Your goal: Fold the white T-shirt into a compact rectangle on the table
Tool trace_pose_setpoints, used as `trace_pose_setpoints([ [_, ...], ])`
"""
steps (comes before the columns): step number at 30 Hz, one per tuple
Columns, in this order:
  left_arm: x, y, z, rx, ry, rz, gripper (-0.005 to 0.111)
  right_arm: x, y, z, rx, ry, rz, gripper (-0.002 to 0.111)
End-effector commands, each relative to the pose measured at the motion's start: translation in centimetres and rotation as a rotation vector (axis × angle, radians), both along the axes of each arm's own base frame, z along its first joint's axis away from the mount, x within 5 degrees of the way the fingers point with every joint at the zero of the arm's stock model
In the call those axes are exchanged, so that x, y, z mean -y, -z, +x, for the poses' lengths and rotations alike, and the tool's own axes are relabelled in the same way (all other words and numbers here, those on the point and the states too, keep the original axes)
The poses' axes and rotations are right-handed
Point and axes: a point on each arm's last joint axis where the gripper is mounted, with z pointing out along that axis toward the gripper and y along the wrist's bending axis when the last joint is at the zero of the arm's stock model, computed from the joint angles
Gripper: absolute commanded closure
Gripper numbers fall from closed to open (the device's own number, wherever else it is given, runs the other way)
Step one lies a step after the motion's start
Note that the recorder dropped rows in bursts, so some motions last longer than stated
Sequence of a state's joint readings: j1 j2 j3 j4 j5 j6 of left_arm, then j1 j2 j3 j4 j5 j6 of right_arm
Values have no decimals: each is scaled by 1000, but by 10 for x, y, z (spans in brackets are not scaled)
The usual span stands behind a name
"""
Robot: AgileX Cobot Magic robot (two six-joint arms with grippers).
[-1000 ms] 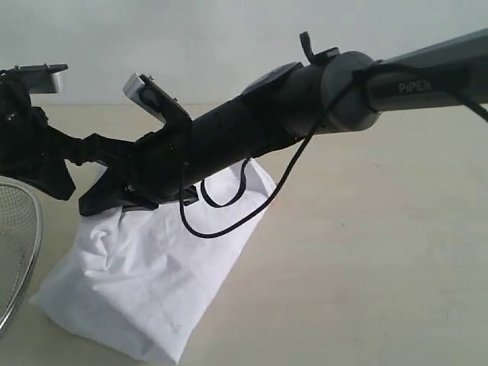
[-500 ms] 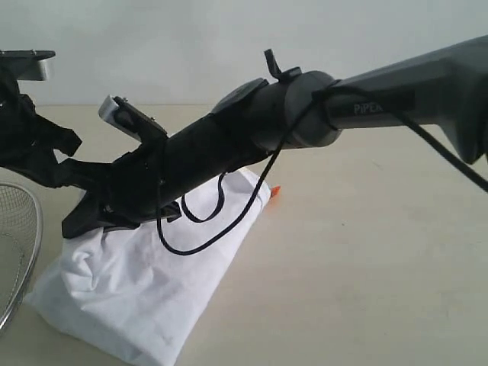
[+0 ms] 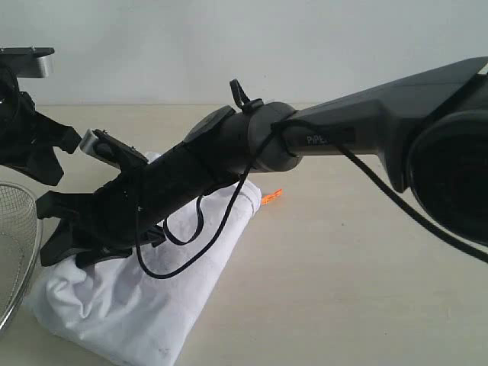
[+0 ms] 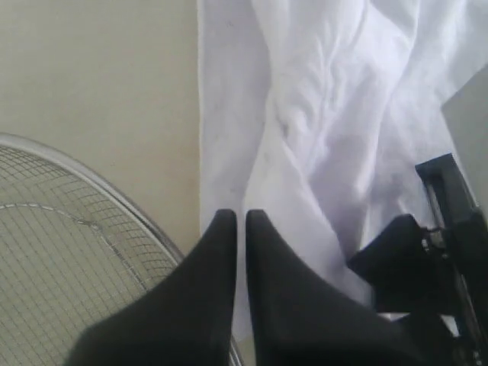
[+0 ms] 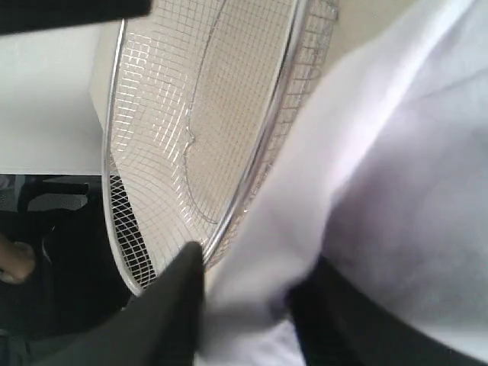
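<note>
Fingers of the right gripper stand parted around a fold of the white T-shirt; left gripper pinched shut, empty, above its edge. Shirt lies toward the table's left side beside the basket, flatter than a second ago.

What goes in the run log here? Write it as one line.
shirt: folded bundle on table beside wire basket | left claw: shut | right claw: jaws apart, shirt cloth between them
</note>
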State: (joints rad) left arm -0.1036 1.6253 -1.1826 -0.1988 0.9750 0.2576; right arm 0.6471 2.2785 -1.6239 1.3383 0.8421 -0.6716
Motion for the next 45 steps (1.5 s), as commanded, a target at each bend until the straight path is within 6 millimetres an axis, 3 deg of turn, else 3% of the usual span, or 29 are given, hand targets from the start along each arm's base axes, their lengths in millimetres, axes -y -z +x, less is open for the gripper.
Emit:
trace_pose_setpoints([
  [1,-1,-4,0,9,-15,-6,102,-1,-1,-2,-15,-17,9,37],
  [8,-1,-4,0,9,-15,-6,102,-1,-4,-3,-25,-30,16,41],
  [16,-1,-3,0,7,-10,-5,102,11,-30,4,30,58,-59,41],
  [23,-1,-4,0,9,-8,-4,102,42,-62,11,43,67,-115,41],
  [31,-1,-3,0,15,32,2,102,110,-79,28,14,160,-165,50],
  [36,4,-3,0,19,66,-44,102,147,-69,21,-30,215,-220,50],
  [39,5,-1,1,14,70,-49,102,161,-51,14,-82,256,-254,50],
  [45,5,-1,1,16,69,-49,102,165,-23,3,-140,359,-223,50],
])
